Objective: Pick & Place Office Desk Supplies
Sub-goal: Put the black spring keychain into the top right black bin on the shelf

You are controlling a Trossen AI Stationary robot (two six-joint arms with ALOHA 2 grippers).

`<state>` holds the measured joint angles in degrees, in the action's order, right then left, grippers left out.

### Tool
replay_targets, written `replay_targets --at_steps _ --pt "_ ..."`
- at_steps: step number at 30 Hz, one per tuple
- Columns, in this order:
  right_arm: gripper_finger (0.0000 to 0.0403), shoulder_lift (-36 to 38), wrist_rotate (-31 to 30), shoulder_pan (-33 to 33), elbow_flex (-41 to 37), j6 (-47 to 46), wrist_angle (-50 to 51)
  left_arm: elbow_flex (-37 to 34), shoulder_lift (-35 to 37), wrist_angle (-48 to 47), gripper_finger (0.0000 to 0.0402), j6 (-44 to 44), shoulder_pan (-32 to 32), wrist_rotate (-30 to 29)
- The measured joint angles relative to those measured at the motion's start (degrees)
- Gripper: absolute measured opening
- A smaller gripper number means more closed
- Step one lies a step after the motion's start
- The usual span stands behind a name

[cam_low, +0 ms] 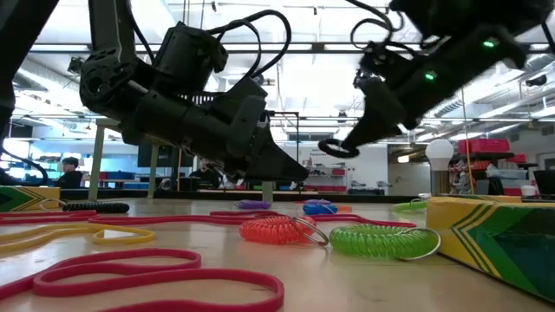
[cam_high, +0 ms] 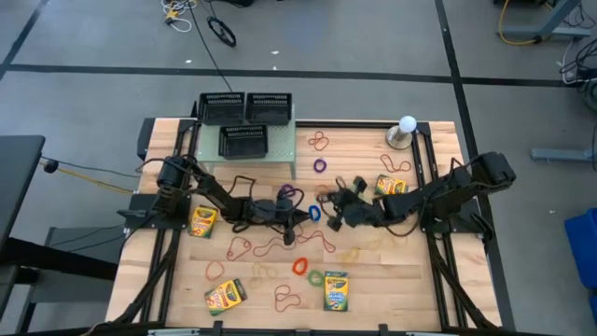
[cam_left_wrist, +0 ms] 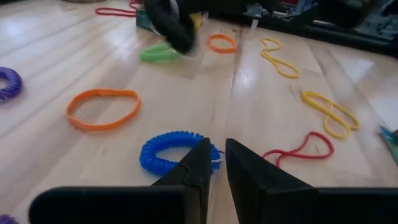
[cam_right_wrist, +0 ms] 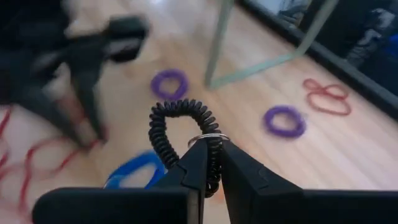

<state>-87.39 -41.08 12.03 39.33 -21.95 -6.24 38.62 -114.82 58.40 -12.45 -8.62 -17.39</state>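
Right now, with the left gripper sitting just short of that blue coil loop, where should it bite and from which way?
The blue coil loop lies flat on the table, an open ring directly ahead of the left gripper. Probably best to come down from above and pinch across the near arc, one finger inside the ring and one outside. The coil is thin and springy, so a single strand suits the narrow jaws, much as the right gripper holds its black coil.

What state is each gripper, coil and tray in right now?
right gripper: shut on black coil, lifted off the table.
black coil: pinched by the right fingers, hanging free.
left gripper: narrow gap, empty, just above the blue coil.
blue coil: lying flat on the table, not gripped.
black mesh trays: upright on the green shelf; contents cannot be told.
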Motion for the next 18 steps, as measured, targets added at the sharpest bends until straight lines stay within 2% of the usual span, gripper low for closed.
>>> replay_targets --at_steps 5,8,12,18 --pt "0.0041 3.6 1.0 -8.3 8.3 5.9 9.6 -3.0 2.4 1.0 0.0009 0.0 -0.4 -1.6" --pt "0.0041 4.0 2.2 -13.6 14.6 10.3 15.1 -5.7 3.3 4.5 0.0007 -0.2 -0.7 -2.7" --pt "0.0041 3.2 8.0 -20.8 22.9 15.5 18.6 -9.8 3.5 12.0 0.0006 -0.1 -1.3 -3.8" --pt "0.0041 0.6 12.3 -27.1 34.1 21.8 21.3 -14.2 3.4 14.1 0.0009 -0.1 -1.8 -8.7"
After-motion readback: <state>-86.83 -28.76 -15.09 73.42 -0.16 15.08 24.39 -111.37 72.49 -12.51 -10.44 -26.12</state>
